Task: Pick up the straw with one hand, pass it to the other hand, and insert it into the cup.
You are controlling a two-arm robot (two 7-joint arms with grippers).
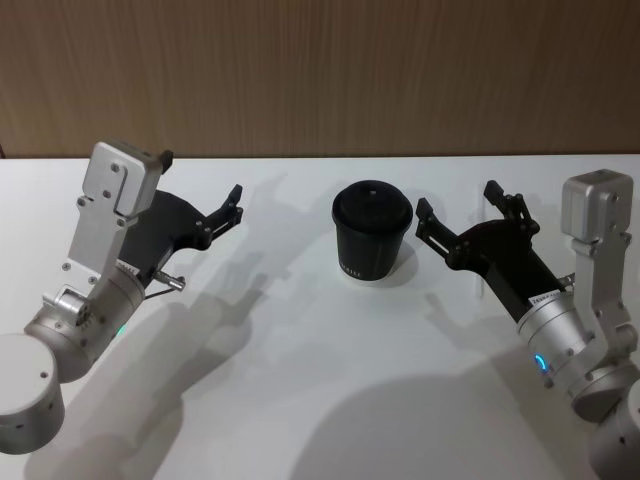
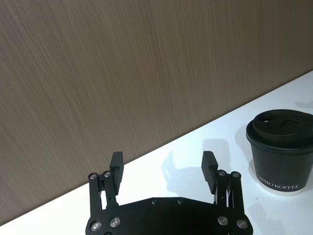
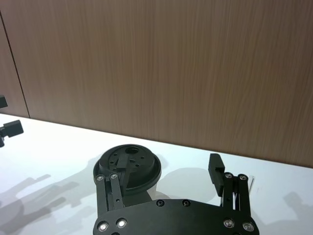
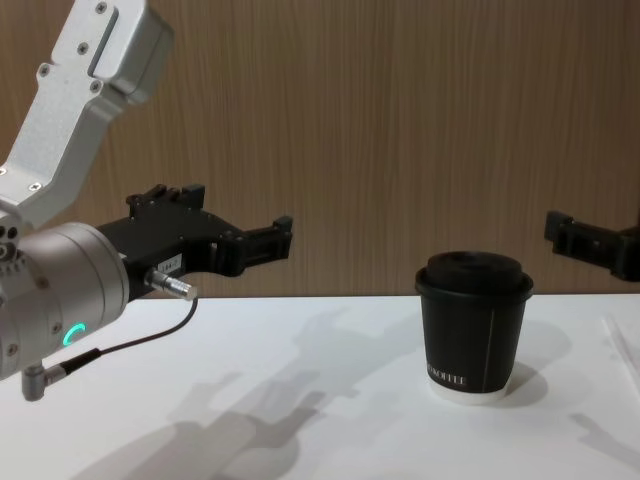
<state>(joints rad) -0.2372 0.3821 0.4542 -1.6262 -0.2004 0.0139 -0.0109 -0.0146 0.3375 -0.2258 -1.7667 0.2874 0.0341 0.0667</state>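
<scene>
The black lidded cup [image 1: 372, 235] stands upright on the white table [image 1: 300, 400], between my two grippers, nearer the right one. It also appears in the chest view, cup [image 4: 474, 325], and beside the left gripper's fingers, cup [image 2: 280, 152]. My left gripper [image 1: 230, 208] hovers left of the cup, open and empty, its fingers [image 2: 116, 164] wide apart. My right gripper [image 1: 458, 200] hovers right of the cup, open and empty, with the cup's lid [image 3: 142, 161] just beyond it. A faint thin white line on the table at the far right looks like the straw [image 4: 620, 343]; it is hard to make out.
A brown wood-panelled wall [image 1: 320, 70] runs along the table's far edge. The table surface around the cup and toward me carries only the arms' shadows. A dark cable [image 4: 120, 350] hangs from the left wrist.
</scene>
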